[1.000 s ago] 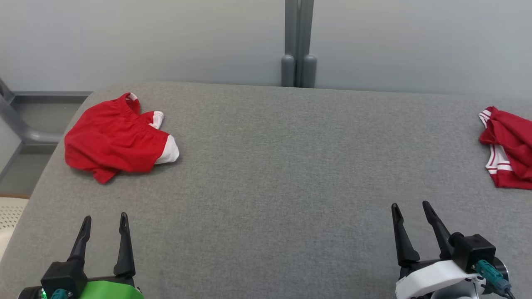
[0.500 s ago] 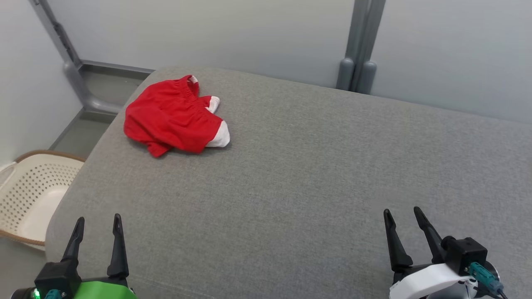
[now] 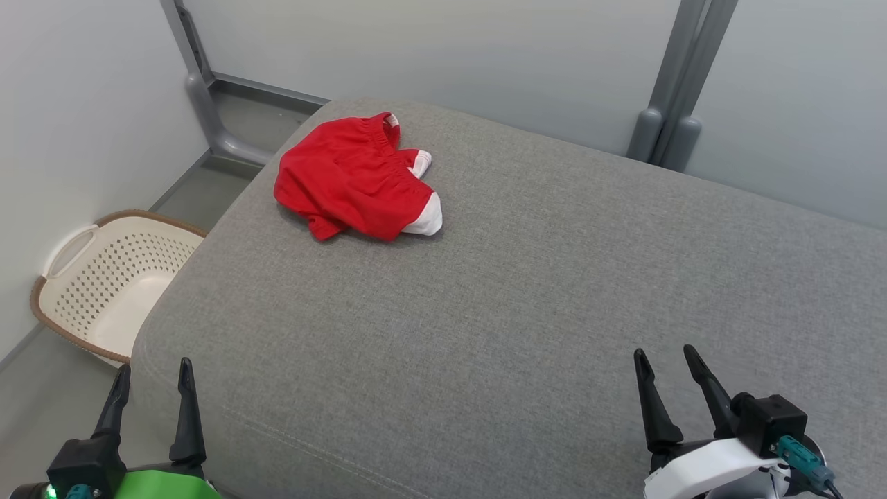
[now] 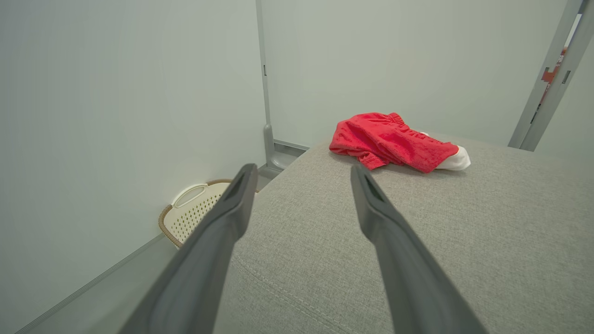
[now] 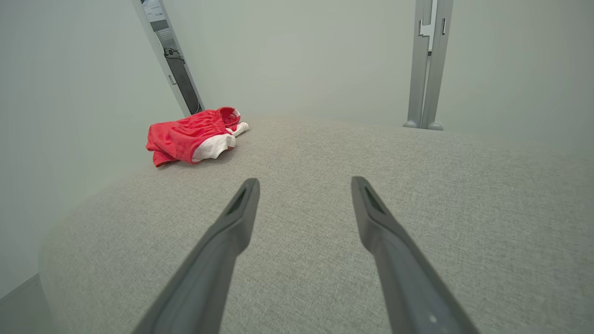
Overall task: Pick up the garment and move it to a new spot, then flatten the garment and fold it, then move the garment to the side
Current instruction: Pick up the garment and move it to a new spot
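A crumpled red garment [image 3: 353, 177] with white trim lies near the far left corner of the grey padded table [image 3: 527, 298]. It also appears in the left wrist view as the garment [image 4: 390, 141] and in the right wrist view as the garment [image 5: 190, 134]. My left gripper [image 3: 151, 378] hangs open over the table's near left corner, well short of the cloth. My right gripper [image 3: 669, 364] stands open above the near right of the table, empty. Between the fingers [image 4: 232, 204] of the left hand there is nothing, and the same holds for the right fingers [image 5: 243, 208].
A cream perforated laundry basket [image 3: 104, 277] with a brown rim sits on the floor left of the table, close to the wall; the basket [image 4: 192, 211] shows past my left fingers. Grey posts [image 3: 669, 104] rise behind the table's far edge.
The head camera has swung to the left: the red garment now sits nearer the picture's middle, the basket has come into view, and a second red garment at the right has left the picture. Both grippers stay open.
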`<state>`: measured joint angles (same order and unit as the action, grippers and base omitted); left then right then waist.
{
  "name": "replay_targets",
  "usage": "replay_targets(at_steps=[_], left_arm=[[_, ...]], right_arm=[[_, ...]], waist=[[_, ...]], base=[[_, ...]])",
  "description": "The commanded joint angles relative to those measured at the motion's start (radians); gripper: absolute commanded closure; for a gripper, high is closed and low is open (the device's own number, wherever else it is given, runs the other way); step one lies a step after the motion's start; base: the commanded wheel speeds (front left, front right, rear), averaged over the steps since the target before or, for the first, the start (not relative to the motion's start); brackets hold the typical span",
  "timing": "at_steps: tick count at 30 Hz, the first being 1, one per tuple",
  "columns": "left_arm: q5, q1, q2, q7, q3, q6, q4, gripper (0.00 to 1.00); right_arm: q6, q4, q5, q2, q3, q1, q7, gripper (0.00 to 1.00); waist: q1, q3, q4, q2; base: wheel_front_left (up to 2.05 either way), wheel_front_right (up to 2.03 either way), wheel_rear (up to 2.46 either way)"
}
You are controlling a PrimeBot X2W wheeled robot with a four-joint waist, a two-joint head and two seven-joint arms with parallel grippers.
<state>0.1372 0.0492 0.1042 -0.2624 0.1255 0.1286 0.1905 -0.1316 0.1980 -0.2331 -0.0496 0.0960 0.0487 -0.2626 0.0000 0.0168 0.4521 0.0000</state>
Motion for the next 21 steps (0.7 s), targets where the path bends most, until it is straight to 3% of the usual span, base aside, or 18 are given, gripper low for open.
replay_targets(at_steps=[1,12,21], left_arm=[[0.005,-0.011,0.0,-0.003,0.003,0.0,-0.004,0.0],[0.004,-0.01,-0.008,-0.003,0.014,-0.002,-0.007,0.0],[0.014,-0.062,-0.006,-0.003,0.027,-0.003,-0.019,0.0]], right_arm=[[0.002,0.002,-0.002,-0.002,0.001,-0.01,-0.003,0.0],[0.002,0.007,-0.003,-0.002,0.007,-0.014,-0.003,0.0],[0.002,-0.012,0.021,-0.002,-0.018,-0.032,-0.003,0.0]], waist=[[0.0,-0.006,0.01,0.0],[0.0,-0.008,0.008,0.0],[0.0,-0.035,-0.032,0.0]], base=[[0.0,0.0,0.0],[0.0,0.0,0.0],[0.0,0.0,0.0]])
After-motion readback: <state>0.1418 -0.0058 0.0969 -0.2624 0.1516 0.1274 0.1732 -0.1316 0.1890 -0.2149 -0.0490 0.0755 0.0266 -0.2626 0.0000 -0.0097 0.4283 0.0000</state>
